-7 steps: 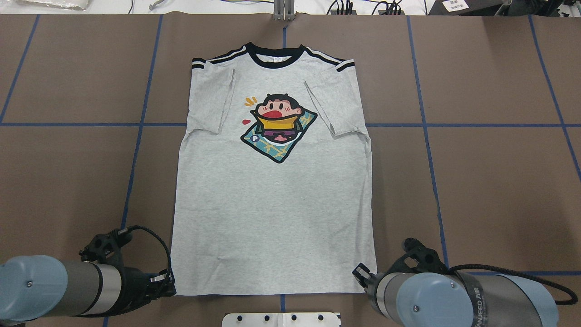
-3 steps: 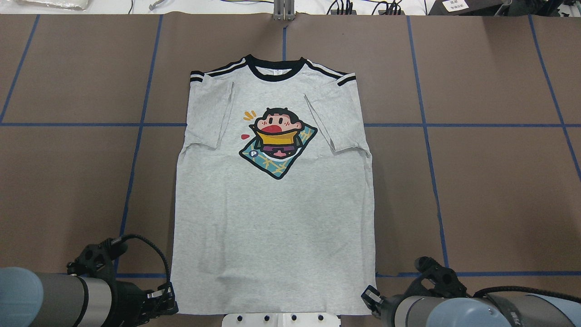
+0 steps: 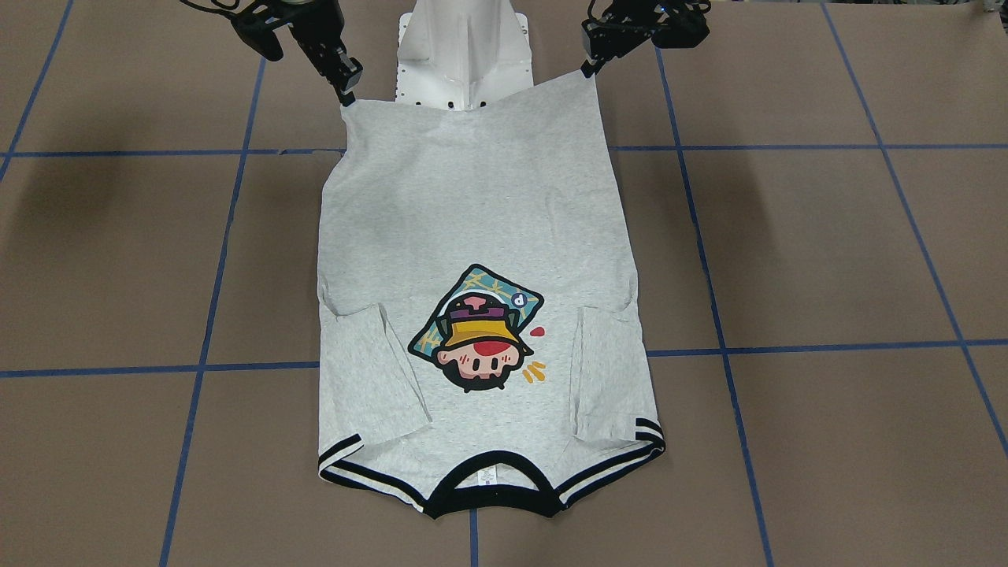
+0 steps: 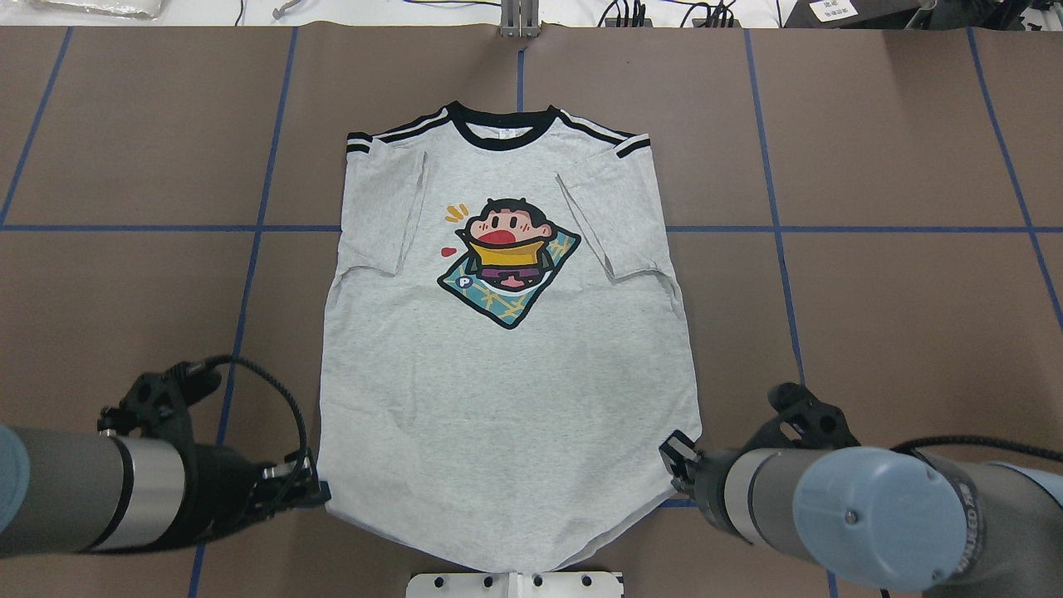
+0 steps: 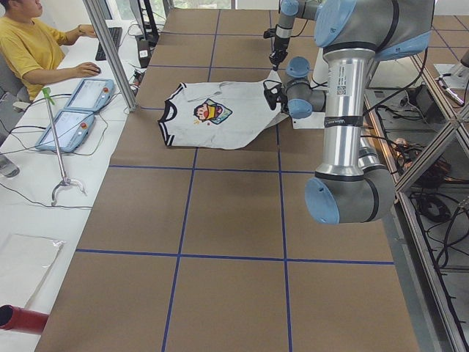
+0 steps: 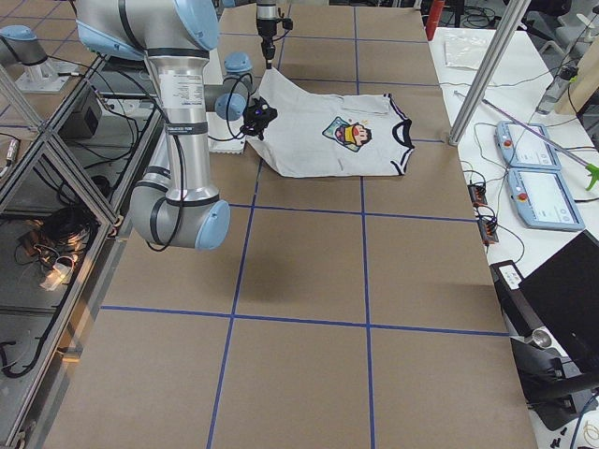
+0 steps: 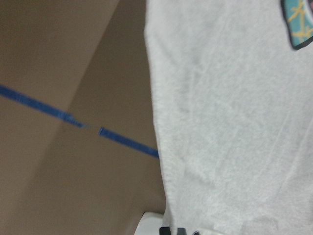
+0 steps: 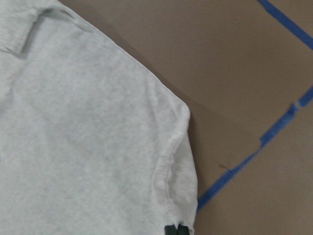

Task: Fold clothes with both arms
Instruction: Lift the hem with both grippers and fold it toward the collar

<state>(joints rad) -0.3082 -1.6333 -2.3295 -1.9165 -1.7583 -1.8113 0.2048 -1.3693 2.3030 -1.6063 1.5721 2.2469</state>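
Pinching hem corners, left pincer and right pincer hold P-badged T-shirt.

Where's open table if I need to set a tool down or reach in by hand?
Wide bare table lies on both sides of the T-shirt, and a narrower strip beyond its collar. It is crowded at the robot's edge: the left end effector and right end effector grip the hem corners, with the pedestal base between them.

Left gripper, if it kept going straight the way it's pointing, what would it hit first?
The left gripper pinches the T-shirt at its hem corner, so grey fabric comes first; how steeply it tilts downward is unclear.
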